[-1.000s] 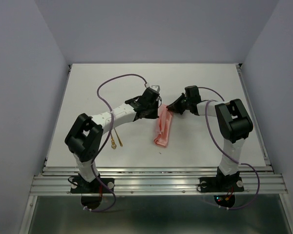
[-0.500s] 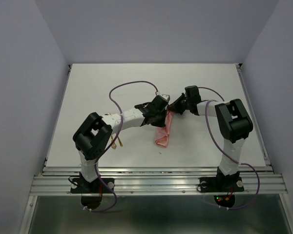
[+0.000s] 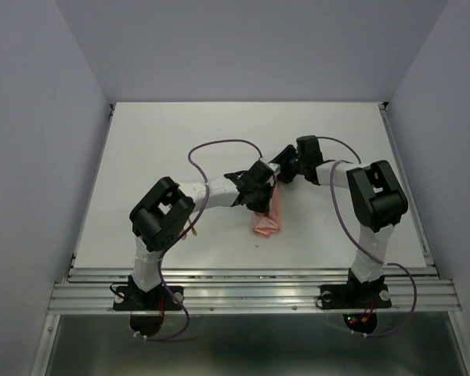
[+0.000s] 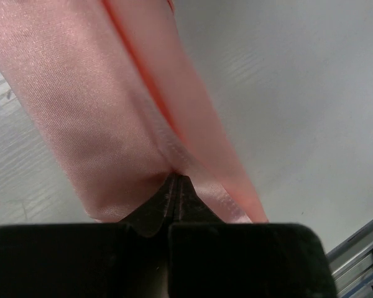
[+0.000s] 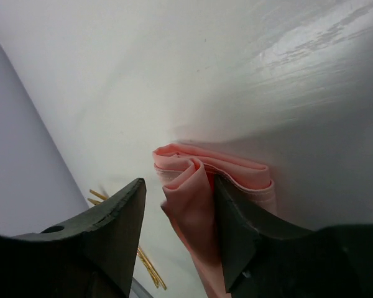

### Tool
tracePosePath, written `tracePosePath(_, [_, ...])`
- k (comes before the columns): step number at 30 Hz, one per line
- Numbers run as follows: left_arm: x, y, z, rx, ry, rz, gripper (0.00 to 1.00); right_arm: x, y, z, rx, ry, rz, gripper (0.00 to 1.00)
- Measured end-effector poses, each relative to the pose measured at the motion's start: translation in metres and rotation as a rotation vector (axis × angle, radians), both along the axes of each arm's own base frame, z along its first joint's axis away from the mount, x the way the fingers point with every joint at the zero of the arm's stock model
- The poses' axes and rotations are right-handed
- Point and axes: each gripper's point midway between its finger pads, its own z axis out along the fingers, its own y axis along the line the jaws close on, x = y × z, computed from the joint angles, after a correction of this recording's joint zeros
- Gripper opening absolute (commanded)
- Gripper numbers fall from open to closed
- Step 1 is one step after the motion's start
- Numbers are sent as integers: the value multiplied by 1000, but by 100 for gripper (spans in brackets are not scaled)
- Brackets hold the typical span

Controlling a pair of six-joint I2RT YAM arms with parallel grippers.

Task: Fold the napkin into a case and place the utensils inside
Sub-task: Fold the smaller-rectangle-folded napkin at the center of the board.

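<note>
The napkin (image 3: 268, 222) is thin, soft and faintly glossy. I judge it light, limp and apt to slide on itself, so the layers will creep apart unless I pinch through all of them, and any free end will sag. The best hold is on a crease or folded edge where the layers stack, not on a single loose flap. It lies on the white worktop (image 3: 180, 141) as a narrow, layered strip between my two arms, running towards the near edge.

My left claw (image 4: 177, 181) is clenched on it. In the left wrist view the tips meet tight with a ridge of pink cloth nipped between them, on the crease that runs along the strip, and the cloth stretches away beyond them. From above, this claw sits over the strip's near half.

My right claw (image 5: 179, 183) is released, fingers spread. The rolled, layered end of the strip lies in the gap, close against one finger and apart from the other. Nothing is gripped there.

The gold utensils (image 5: 148, 268) lie on the worktop well apart from the napkin, on the left arm's side, mostly hidden under that arm from above. I judge that opening the pocket without loosening the folds is the delicate part.
</note>
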Motion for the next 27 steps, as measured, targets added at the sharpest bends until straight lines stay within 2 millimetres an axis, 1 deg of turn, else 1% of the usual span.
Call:
tracePosePath(1, [-1, -1, -3, -3, 6, -5, 0, 1, -1, 4, -11, -12, 0, 57])
tracePosePath(3, [-3, -1, -6, -10, 11, -11, 0, -2, -2, 5, -26, -13, 4, 57])
tracePosePath(7, [-4, -3, -6, -28, 7, -20, 0, -9, -9, 7, -69, -12, 5, 57])
tracePosePath(11, [-8, 1, -5, -31, 7, -27, 0, -37, -23, 9, -115, 9, 12, 56])
tracePosePath(14, [-11, 2, -4, -35, 9, -34, 0, -62, -33, 9, -143, 20, 21, 56])
tracePosePath(17, [-14, 3, -6, -43, 16, -41, 0, -81, -40, 10, -161, 29, 38, 57])
tracePosePath(19, [-16, 1, -6, -51, 19, -47, 0, -89, -42, 10, -172, 26, 55, 58])
tracePosePath(20, [-16, 1, -6, -54, 21, -49, 0, -93, -43, 9, -178, 27, 67, 64])
tracePosePath(23, [-17, -1, -5, -62, 24, -56, 0, -102, -44, 8, -195, 22, 111, 64])
tracePosePath(27, [-17, -2, -4, -68, 24, -63, 0, -108, -42, 14, -198, 2, 160, 64])
